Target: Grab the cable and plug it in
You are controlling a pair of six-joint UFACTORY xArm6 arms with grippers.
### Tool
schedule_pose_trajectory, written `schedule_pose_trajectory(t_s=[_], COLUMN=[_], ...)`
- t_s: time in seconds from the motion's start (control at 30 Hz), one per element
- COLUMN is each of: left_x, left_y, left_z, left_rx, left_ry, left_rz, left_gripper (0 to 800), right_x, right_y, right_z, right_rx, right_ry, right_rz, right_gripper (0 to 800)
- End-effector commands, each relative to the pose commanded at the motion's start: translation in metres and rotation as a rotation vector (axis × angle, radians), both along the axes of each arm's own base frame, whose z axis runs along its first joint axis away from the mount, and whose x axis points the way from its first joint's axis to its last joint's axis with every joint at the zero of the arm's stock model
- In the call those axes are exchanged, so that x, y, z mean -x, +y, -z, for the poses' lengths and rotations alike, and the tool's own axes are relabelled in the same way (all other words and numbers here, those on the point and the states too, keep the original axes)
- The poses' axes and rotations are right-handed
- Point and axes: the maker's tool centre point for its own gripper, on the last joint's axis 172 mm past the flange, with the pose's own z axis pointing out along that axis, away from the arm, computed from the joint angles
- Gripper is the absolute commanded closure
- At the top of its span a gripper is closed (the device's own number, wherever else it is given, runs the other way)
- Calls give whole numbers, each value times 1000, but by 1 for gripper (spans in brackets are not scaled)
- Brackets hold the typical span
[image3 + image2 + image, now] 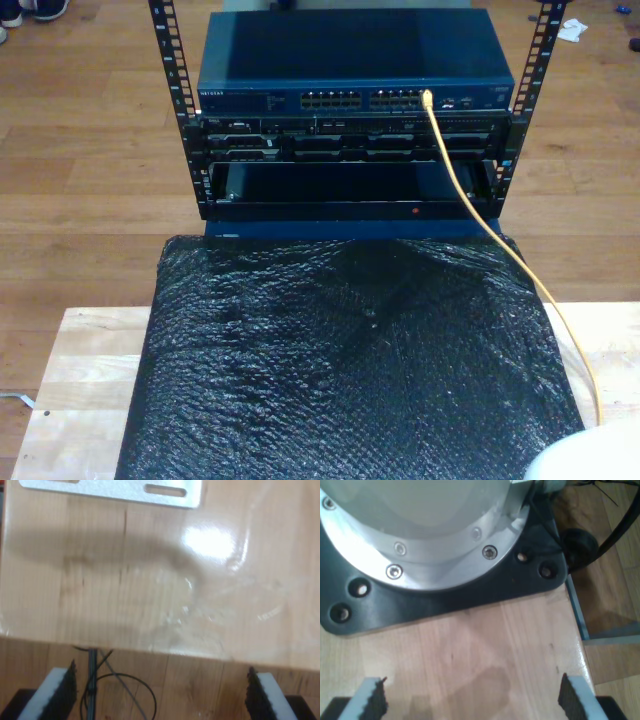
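my first gripper (pixel 472 700) fingers apart | my second gripper (pixel 160 695) fingers apart | cable (pixel 480 215) in switch (pixel 350 60) port (far end)

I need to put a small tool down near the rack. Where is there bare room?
The black bubble-wrap mat in front of the rack is bare across its middle and the exterior view's left. Bare wooden table strips flank the mat. It is crowded on the exterior view's right, where the yellow cable runs from the switch.

Yellow cable (pixel 500 240) plugged into switch port, trailing down toward exterior view's lower right corner
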Motion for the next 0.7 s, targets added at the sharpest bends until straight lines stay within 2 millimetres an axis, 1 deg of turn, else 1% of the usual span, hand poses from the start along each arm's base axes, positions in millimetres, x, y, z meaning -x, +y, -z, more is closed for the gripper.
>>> schedule_pose_trajectory(t_s=[0.17,0.27,0.5,0.7], left_x=[0,0,0,0], left_y=[0,0,0,0], left_z=[0,0,0,0], left_rx=[0,0,0,0], left_ry=[0,0,0,0], left_rz=[0,0,0,0], left_gripper=[0,0,0,0], right_x=[4,5,5,5], right_y=[2,1,14,20], right_z=[24,27,37,42], right_rx=[46,52,5,-23], right_ry=[4,5,7,7], right_rz=[14,16,17,17], right_gripper=[1,1,0,0])
